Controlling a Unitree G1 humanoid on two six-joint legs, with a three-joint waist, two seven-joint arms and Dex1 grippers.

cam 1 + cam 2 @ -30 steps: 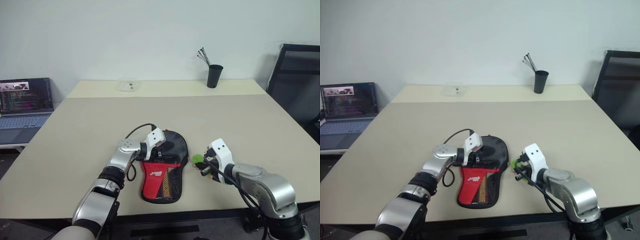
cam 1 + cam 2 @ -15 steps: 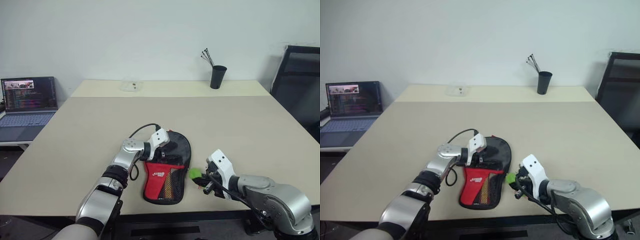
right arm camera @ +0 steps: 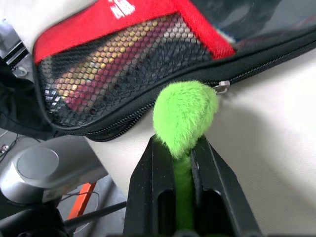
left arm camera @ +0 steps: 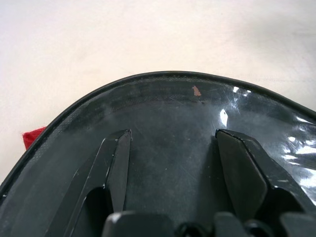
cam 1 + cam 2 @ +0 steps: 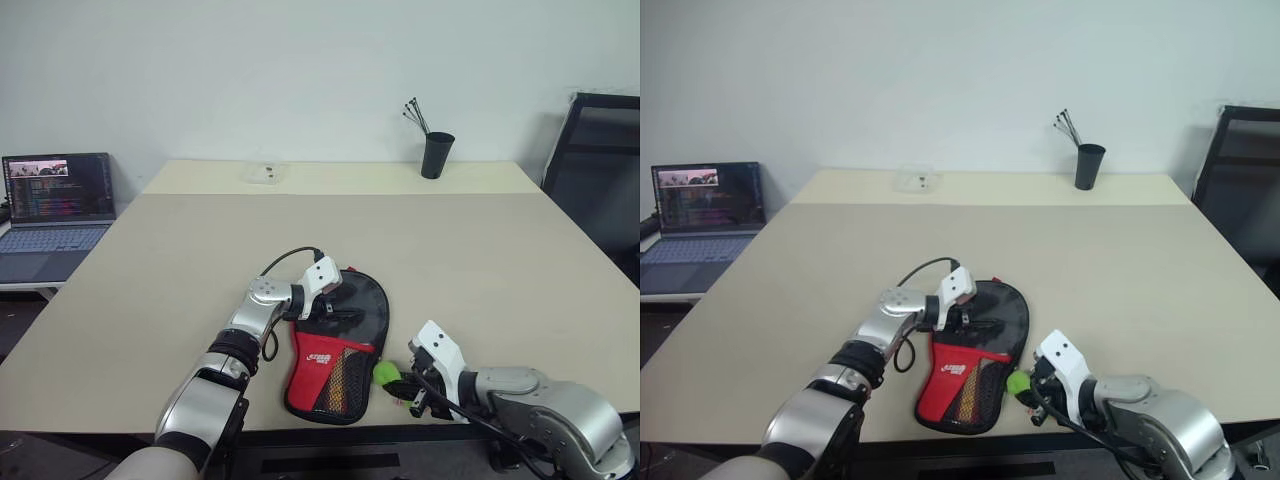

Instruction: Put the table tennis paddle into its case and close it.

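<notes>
The case [image 5: 322, 362] lies flat near the table's front edge, black top away from me, red mesh part [image 3: 113, 64] toward me. My left gripper [image 5: 335, 311] rests on the glossy black top [image 4: 173, 101], open, its two fingers [image 4: 116, 163] spread flat on the fabric with nothing between them. My right gripper [image 5: 402, 385] is beside the case's right edge, shut on the lime-green tag [image 3: 185, 111]. The tag's cord leads to the zipper pull [image 3: 222, 88] on the black zipper edge. The table tennis paddle is hidden.
A black cup [image 5: 434, 155] with thin sticks stands at the back right of the table [image 5: 460, 250]. A small clear box [image 5: 263, 173] sits at the back. A laptop [image 5: 55, 205] stands off the table on the left, a black chair [image 5: 600, 170] on the right.
My right gripper has drawn the green tag back along the case's right side, toward the table's front edge. The left gripper has stayed on the black top.
</notes>
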